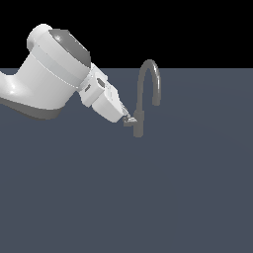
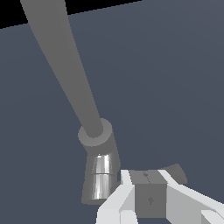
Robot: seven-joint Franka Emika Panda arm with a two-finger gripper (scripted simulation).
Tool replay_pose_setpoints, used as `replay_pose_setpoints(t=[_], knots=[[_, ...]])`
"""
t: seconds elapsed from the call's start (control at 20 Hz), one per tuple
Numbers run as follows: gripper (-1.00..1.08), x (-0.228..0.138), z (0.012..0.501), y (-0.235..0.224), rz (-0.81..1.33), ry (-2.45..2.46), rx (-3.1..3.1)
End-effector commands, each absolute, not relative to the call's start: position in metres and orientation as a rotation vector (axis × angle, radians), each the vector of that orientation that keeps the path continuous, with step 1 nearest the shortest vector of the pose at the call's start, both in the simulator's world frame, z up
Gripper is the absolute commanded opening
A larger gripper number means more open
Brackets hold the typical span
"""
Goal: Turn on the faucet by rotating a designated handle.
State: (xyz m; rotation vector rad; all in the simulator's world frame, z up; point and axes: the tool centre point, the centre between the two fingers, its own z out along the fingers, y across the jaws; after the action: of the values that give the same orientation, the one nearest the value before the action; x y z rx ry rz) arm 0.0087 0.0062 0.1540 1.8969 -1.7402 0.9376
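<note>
The grey gooseneck faucet [image 1: 140, 121] stands on the dark floor, its arched spout [image 1: 149, 69] curving toward the exterior view's right. The small grey handle [image 1: 129, 122] sticks out of the base toward the exterior view's left. My gripper [image 1: 127, 118] comes down at a slant from that side and meets the handle. In the wrist view the faucet base [image 2: 100, 175] and spout [image 2: 65, 65] rise close by. The handle [image 2: 150, 197] lies behind my closed grey fingertips, its end [image 2: 177, 173] poking past them. My gripper [image 2: 144, 177] is shut on nothing, its tips against the handle.
A flat dark blue-grey floor [image 1: 148, 197] stretches all around the faucet. My bulky white arm [image 1: 49, 74] fills the upper part of the exterior view's left. Nothing else stands near the faucet.
</note>
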Motion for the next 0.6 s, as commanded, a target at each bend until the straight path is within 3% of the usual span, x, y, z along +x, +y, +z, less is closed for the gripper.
replay_pose_setpoints(t=[0.0,0.45,0.55], knots=[[-1.0,0.001,0.142,0.003,0.928,-1.736,1.89],[-1.0,-0.023,0.101,-0.008,0.911,-1.742,1.874],[-1.0,-0.013,0.116,0.004,0.944,-1.737,1.898]])
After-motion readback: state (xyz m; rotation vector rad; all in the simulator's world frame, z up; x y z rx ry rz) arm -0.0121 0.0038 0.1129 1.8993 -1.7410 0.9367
